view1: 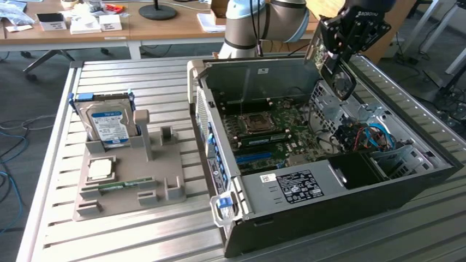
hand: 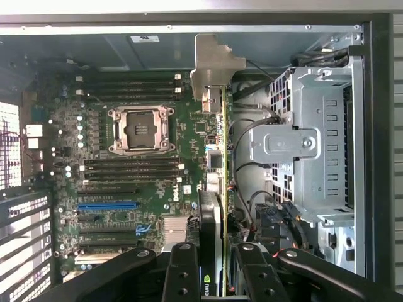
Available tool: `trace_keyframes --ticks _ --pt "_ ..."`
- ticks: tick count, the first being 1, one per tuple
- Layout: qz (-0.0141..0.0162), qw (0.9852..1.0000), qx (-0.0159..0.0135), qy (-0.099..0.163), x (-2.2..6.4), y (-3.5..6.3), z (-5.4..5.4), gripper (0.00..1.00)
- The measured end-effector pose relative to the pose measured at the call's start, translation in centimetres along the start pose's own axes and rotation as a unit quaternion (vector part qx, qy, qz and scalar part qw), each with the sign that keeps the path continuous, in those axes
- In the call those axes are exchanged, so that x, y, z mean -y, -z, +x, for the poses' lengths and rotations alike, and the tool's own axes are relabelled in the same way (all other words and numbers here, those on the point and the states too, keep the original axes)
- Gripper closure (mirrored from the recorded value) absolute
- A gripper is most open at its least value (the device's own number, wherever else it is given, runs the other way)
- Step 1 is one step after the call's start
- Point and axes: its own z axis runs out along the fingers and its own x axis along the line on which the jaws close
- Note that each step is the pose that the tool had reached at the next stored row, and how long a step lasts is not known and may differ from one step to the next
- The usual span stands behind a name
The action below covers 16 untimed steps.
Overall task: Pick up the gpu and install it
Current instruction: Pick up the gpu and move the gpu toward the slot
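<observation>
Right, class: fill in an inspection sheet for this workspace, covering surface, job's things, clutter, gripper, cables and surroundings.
Surface: slatted metal table, bearing an open case and a grey holder.
Job's things: gpu held above the case, over the motherboard; not seated.
Clutter: hard drive and memory stick on the holder.
Gripper: gripper shut on gpu.
Cables: blue and red cables inside the case; floor cables at the exterior view's left.
Surroundings: desks with small items behind.

Black jaws grip the thin dark gpu (hand: 213, 220) edge-on, its silvery metal bracket (hand: 214, 63) outermost, over the green motherboard (hand: 138, 182), beside a silver drive cage (hand: 315, 138).
</observation>
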Motion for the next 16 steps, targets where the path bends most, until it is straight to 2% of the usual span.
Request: trace_keyframes --ticks 16 --pt "-0.0001 1.0000 0.0000 0.000 0.01 -0.14 0.00 0.73"
